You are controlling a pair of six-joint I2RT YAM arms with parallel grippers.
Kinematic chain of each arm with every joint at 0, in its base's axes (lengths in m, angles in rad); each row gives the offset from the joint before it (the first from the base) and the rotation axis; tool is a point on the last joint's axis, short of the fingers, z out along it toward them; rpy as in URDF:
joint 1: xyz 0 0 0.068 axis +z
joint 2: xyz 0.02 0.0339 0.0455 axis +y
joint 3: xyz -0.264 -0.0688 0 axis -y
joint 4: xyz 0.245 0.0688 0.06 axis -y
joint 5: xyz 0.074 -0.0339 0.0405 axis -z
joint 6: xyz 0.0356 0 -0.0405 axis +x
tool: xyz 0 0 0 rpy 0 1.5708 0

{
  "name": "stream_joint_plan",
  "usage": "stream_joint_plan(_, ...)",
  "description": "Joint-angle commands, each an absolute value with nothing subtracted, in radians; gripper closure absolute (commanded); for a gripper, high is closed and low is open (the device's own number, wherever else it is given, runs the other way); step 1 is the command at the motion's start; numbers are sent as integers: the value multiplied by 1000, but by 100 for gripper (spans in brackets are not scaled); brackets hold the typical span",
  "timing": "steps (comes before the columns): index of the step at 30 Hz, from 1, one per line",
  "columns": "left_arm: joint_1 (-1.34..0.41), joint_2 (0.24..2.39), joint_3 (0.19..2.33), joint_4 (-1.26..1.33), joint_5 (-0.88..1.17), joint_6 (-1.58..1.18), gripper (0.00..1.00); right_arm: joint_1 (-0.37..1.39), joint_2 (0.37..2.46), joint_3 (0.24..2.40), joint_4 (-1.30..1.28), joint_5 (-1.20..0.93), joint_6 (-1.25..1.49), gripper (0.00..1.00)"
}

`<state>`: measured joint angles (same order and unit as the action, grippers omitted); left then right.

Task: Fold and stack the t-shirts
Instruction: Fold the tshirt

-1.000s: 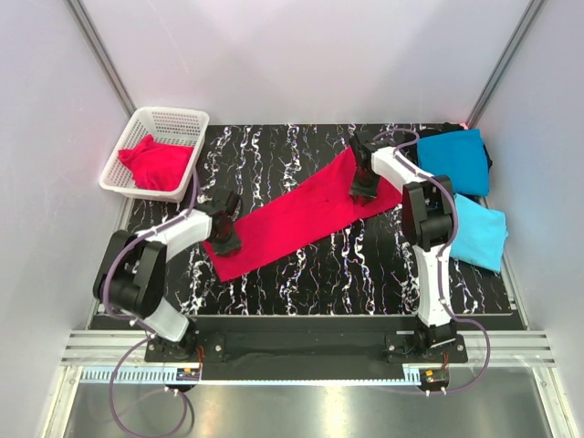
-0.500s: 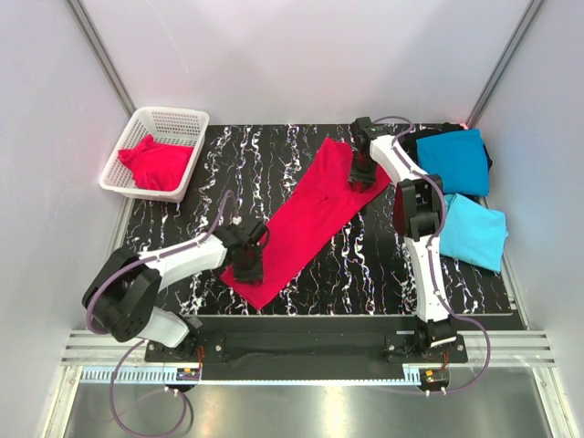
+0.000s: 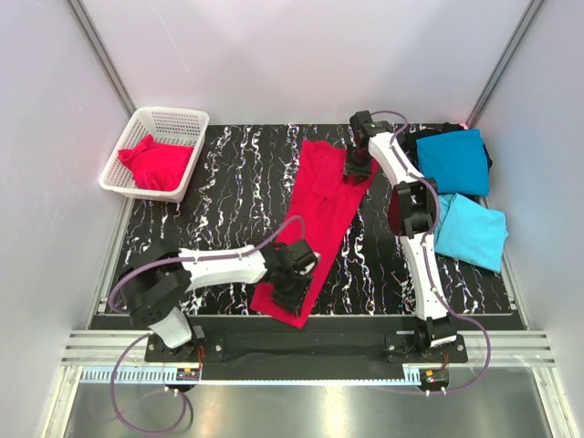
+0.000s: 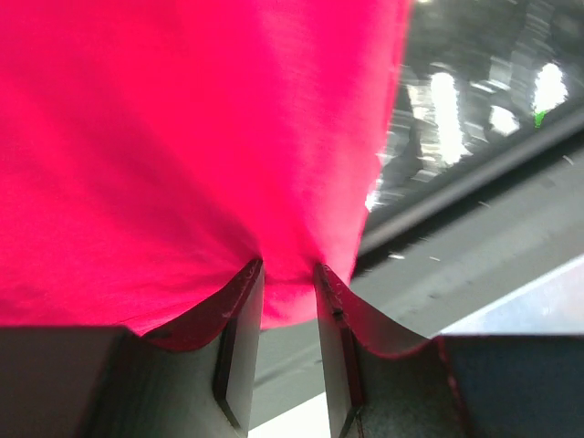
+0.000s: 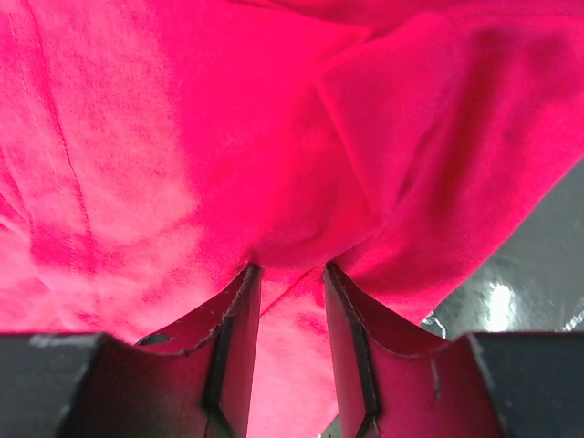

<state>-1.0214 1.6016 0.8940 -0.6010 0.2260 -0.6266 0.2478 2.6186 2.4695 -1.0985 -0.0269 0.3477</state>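
Running near-to-far on the bench (image 3: pixel 228 182), crimson t-shirt (image 3: pixel 324 196) is gripped by left jaws at near end, right jaws at far end.

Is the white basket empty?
No, a red shirt lies crumpled inside the basket.

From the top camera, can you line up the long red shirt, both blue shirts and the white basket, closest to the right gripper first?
1. long red shirt, its far end pinched in the right gripper
2. teal-blue shirt, back right corner
3. sky-blue shirt, right edge, nearer the front
4. white basket, back left corner
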Motion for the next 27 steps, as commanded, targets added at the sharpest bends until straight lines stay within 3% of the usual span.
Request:
stream_joint_plan(1,-1074,1637,972,-603,290,-584,66,242,2666,2533,-1085,-80,311,58)
stream_joint_plan(11,-1152,1743,1129,-592,330,-514,67,242,2686,2548,-1085,-81,288,58)
stream_joint_plan(21,-1146,1496,1198,-600,49,-529,66,248,2476,2499,-1012,110,290,59)
stream_joint_plan(27,-1034,1439,1200,-669,-119,-568,64,270,2294,2355,-1006,173,290,59)
